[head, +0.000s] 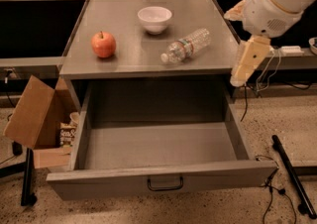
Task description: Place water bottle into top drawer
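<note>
Hanging beside table (pixel 130 52), gripper (pixel 244 69) apart from water bottle (pixel 186 45).

clear bottle (pixel 185 45) lies on its side on the cabinet top (pixel 124 59) above the open grey drawer (pixel 158 144), gripper (pixel 239 79) hanging just right.

One camera looks steeply down from in front, fairly near, onto the flat grey metal counter (pixel 133 54) and its open wide grey drawer (pixel 99 184). The cream pincer (pixel 241 72) hangs at the frame's right.
</note>
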You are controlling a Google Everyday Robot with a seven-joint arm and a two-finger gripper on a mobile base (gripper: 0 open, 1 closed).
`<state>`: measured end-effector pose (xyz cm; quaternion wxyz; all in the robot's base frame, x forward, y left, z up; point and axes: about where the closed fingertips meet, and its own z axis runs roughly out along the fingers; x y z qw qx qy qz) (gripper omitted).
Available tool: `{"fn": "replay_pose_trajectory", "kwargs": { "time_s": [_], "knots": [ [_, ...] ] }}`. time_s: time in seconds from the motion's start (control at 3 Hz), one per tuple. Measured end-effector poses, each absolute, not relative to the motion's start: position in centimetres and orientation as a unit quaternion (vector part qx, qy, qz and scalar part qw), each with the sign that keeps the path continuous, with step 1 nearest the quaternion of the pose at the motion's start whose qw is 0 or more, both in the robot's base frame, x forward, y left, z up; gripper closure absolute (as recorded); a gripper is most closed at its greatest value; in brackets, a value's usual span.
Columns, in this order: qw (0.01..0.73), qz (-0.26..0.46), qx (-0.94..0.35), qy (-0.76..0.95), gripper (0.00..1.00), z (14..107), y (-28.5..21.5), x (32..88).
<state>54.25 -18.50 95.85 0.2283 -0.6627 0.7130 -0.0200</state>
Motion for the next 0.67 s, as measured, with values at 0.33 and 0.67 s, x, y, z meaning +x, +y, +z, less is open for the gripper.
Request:
{"fn": "replay_pose_trajectory", "kwargs": {
  "time_s": [0.33, 0.67],
  "knots": [
    [0.242, 0.015, -0.675, 0.697, 0.0, 92.86, -16.45, 59.22],
    [0.242, 0.015, -0.675, 0.697, 0.0, 92.86, -16.45, 59.22]
  ]
}}
